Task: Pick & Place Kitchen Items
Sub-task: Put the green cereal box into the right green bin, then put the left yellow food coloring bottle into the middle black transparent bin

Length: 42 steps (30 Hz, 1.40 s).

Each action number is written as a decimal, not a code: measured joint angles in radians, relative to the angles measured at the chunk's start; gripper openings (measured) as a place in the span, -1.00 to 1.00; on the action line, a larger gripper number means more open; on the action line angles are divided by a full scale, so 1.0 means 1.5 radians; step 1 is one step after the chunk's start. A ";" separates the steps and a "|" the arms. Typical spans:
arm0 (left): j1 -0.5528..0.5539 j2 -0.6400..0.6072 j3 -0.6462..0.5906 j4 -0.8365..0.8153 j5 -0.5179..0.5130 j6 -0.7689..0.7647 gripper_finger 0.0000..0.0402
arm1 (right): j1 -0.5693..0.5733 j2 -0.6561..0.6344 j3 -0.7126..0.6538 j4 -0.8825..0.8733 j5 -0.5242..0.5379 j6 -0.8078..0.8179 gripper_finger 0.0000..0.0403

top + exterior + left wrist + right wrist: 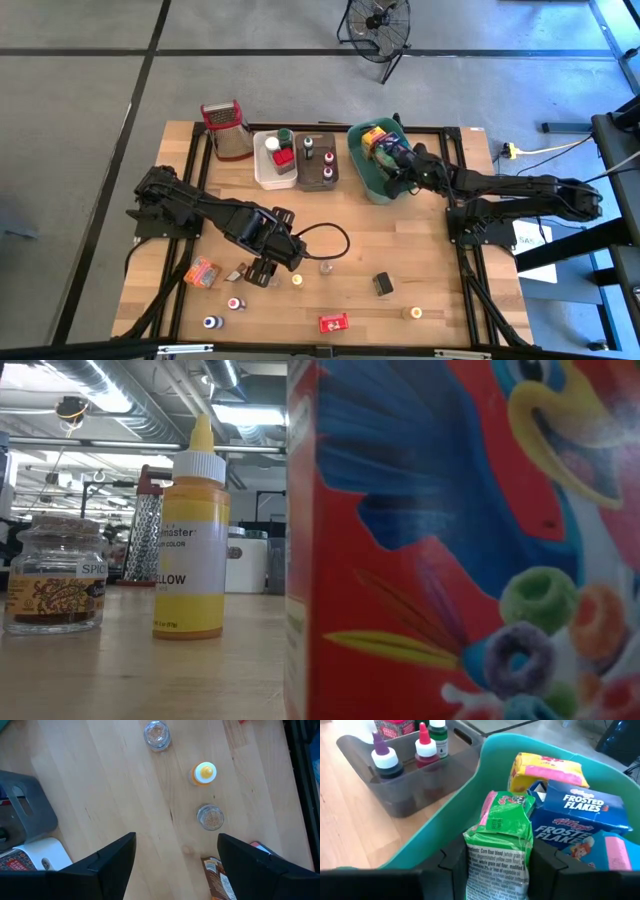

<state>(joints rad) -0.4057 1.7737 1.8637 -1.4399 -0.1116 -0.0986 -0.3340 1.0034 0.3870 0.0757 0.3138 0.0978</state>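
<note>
Pale wooden tabletop (400,240) on a black frame fills the high view, with grey floor and a black fan (378,22) beyond it.

Clamped between the right gripper's (497,857) fingers is a green cereal packet (502,845), held over the teal bin (368,170) at the table's far right; its lower end is cut off in the right wrist view. In the bin lie a yellow-and-pink packet (547,767), a blue Frosted Flakes box (580,817) and a light-blue box (615,852) that is only partly in frame. Just beside it the brown bin (405,795) holds small bottles with purple (384,757), red (424,745) and green (438,735) caps. From above, the white bin (270,165) holds a few items too small to name. A steel grater (226,128) stands at the far left.

Above the near-left part of the table, the left gripper (175,852) hovers with its fingers spread and nothing between them. Below it sit a yellow-capped bottle (203,773), two small clear jars (210,817) and a brown packet (217,880) half hidden by a finger. Other small items are scattered along the near edge, among them an orange box (203,271), a dark box (384,284) and a red box (333,323).

In the low view a red cereal box (460,540) blocks about half of the scene, leaving a spice jar (55,575) and a yellow food-colour bottle (192,540) visible.
</note>
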 joint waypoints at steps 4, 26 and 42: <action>0.000 0.000 0.000 0.000 0.000 0.000 0.37 | 0.000 0.016 0.000 0.007 0.000 0.003 -0.22; 0.000 0.000 0.000 0.000 0.000 0.000 0.37 | 0.001 0.038 0.000 0.011 0.000 0.016 0.26; 0.000 0.000 0.000 0.000 0.000 0.000 0.36 | 0.021 0.008 0.000 0.028 -0.001 -0.034 0.41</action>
<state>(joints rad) -0.4057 1.7737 1.8637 -1.4399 -0.1120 -0.0990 -0.3027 1.0148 0.3874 0.1184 0.3117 0.0464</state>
